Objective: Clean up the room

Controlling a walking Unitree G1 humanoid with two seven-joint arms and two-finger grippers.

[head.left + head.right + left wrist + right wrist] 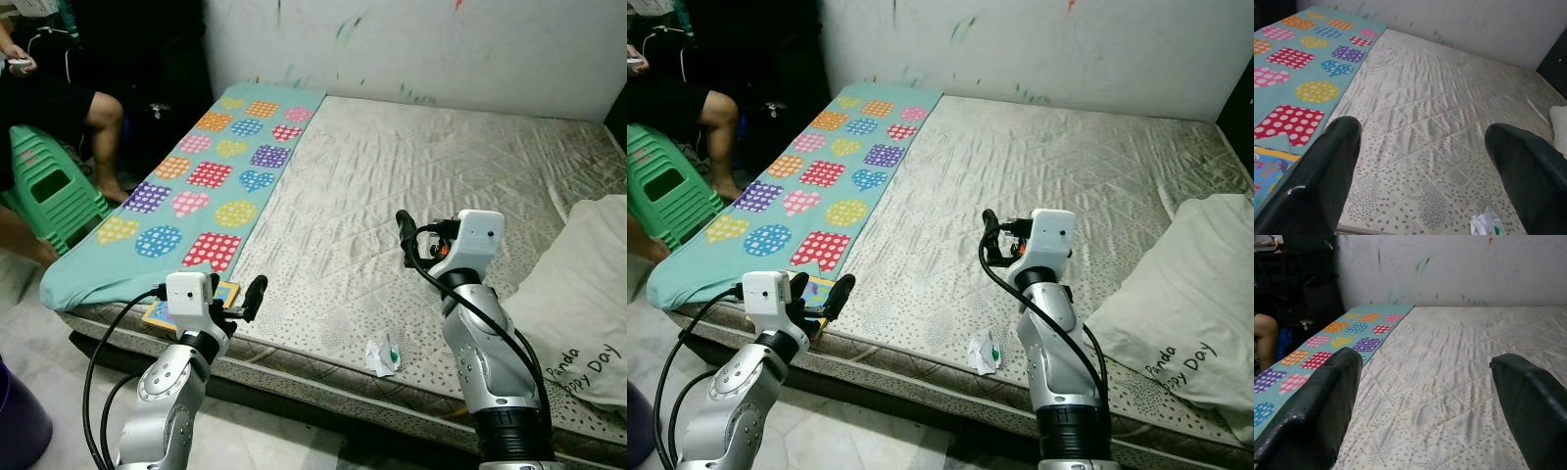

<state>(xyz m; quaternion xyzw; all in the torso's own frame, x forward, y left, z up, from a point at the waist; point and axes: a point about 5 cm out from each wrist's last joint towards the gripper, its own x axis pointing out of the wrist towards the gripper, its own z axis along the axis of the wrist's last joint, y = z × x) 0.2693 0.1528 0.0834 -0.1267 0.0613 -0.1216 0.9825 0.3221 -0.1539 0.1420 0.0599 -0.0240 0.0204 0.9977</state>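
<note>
A crumpled white wrapper with a green mark (384, 356) lies on the bare mattress (411, 186) near its front edge. A colourful picture book (223, 294) rests at the front left corner, partly under the teal mat. My left gripper (250, 296) hovers open well above the book, with nothing between its fingers (1327, 166). Over the mattress's middle, up and to the right of the wrapper, my right gripper (405, 233) is raised and stands open and empty, its fingers (1317, 401) spread wide.
A teal mat with dotted coloured shapes (211, 176) covers the mattress's left strip. A white pillow (588, 294) lies at the right edge. A person's legs (98, 127) and stacked green stools (49, 191) are at the left. A scribbled wall (411, 39) runs behind.
</note>
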